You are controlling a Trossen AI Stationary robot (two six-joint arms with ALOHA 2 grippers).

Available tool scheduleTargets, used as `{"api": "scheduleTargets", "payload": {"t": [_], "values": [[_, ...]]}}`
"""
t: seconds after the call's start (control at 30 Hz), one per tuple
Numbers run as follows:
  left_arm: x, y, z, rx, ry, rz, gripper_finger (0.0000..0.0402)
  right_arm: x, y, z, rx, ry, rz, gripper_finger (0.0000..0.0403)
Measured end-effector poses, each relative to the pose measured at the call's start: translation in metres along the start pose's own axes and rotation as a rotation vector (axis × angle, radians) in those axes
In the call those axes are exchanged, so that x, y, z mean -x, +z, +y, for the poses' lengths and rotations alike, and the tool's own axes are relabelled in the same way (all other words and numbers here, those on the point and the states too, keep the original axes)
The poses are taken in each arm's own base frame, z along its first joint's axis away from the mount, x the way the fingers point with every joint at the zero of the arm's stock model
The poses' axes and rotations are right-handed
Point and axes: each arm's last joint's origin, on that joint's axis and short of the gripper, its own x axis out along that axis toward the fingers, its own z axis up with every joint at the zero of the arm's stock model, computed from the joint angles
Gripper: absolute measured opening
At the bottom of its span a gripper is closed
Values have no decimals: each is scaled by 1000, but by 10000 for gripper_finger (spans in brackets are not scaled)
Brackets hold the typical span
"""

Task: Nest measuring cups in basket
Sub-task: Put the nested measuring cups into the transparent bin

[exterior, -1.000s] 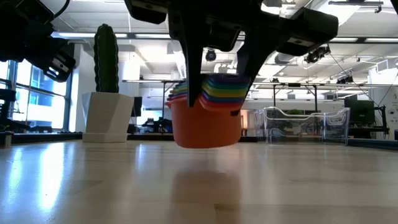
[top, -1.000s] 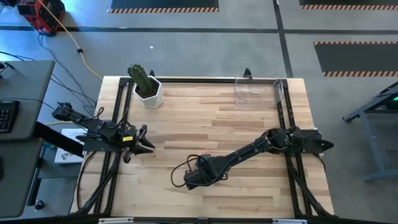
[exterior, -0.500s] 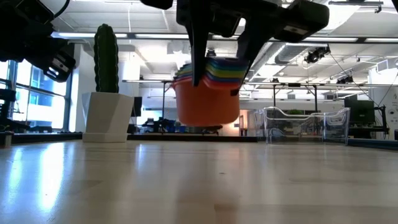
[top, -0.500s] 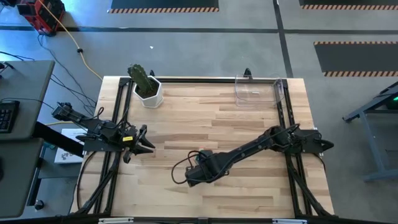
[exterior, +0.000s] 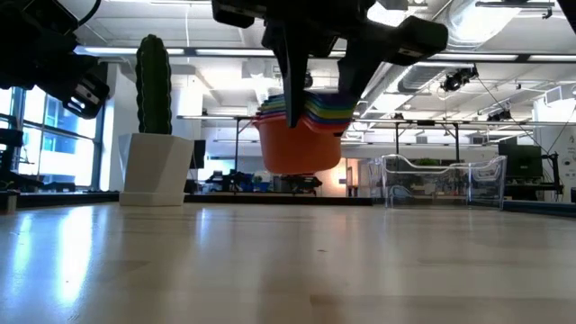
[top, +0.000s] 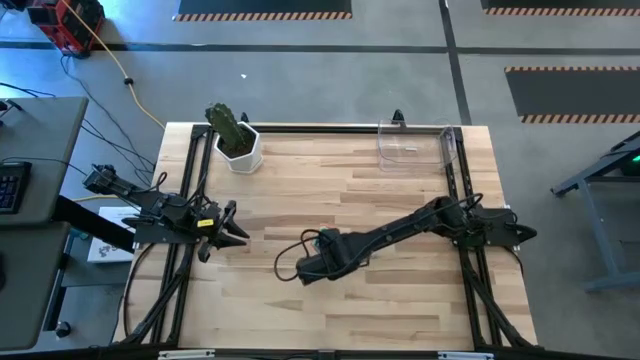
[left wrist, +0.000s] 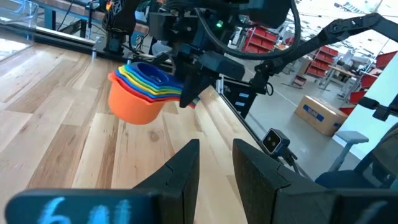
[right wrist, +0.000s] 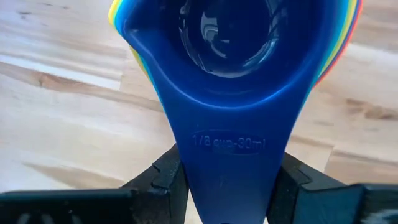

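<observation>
Currently, at far left, the left gripper [top: 229, 228] waits at the counter's [top: 400, 310] left edge, jaws only partly open, holding nothing. One potted cactus [top: 233, 135] stands at the back left corner. At centre, the right gripper [top: 305, 268] has its jaws clamped on the handles of the measuring cups [exterior: 301, 135], one nested stack hanging in the air clear of the wood. Nesting looks done: orange outermost, blue innermost; other colours show only as rims, so an exact count is not possible. At back right, one clear basket [top: 415, 145] stands empty. Remaining: carry the stack across and lower it in.
</observation>
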Motion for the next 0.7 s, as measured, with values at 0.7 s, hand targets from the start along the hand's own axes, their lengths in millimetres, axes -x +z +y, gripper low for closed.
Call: {"api": "scheduleTargets", "payload": {"t": [0.7], "values": [[0,0,0,0,0,0,87,2,34,0,121,-10,-5,134]]}}
